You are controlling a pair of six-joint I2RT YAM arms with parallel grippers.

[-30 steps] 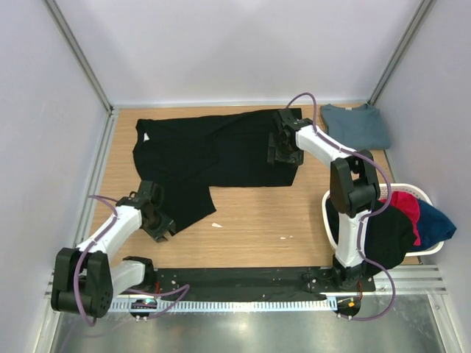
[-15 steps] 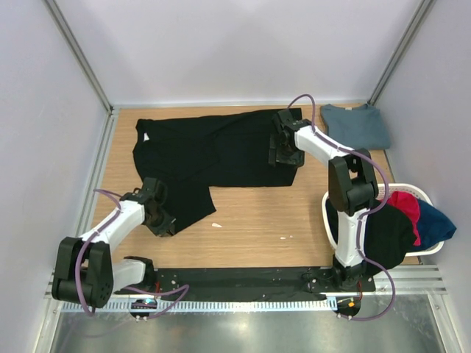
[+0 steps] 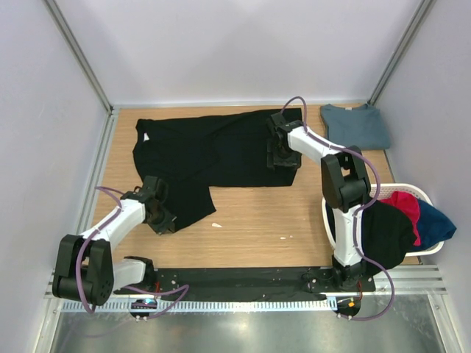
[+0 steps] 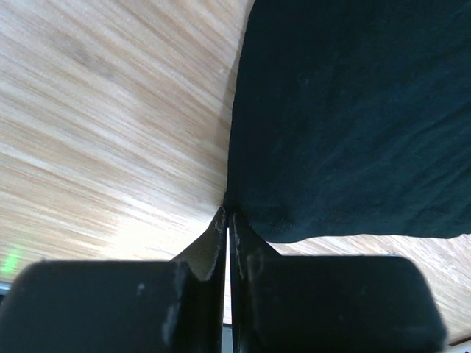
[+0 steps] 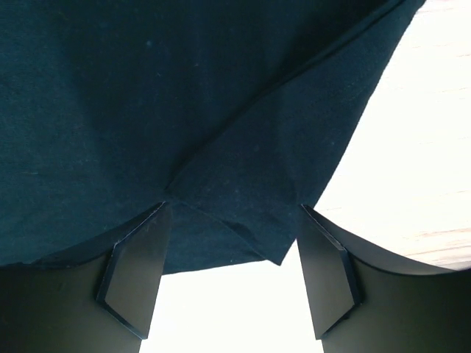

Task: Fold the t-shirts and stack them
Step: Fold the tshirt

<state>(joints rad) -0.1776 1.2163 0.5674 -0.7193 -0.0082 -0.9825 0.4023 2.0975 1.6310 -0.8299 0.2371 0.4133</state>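
Observation:
A large black t-shirt (image 3: 213,151) lies spread across the back of the wooden table, with one flap reaching toward the front left. My left gripper (image 3: 168,224) is at that flap's near corner. In the left wrist view its jaws (image 4: 228,213) are shut, with the corner of the black cloth (image 4: 346,110) pinched at the tips. My right gripper (image 3: 282,158) is over the shirt's right edge. It stands open, and a folded corner of the black cloth (image 5: 184,88) lies between its fingers (image 5: 136,272). A slate-blue t-shirt (image 3: 357,125) lies folded at the back right.
A white basket (image 3: 412,189) at the right edge holds black, magenta-red and blue shirts that spill over its rim. Two small white scraps (image 3: 216,224) lie on the bare wood near the front. Walls close in the table at the left, back and right.
My left gripper has shut on the shirt's near corner after edging in toward it. My right gripper has lowered slightly over the shirt's right edge and stays open.

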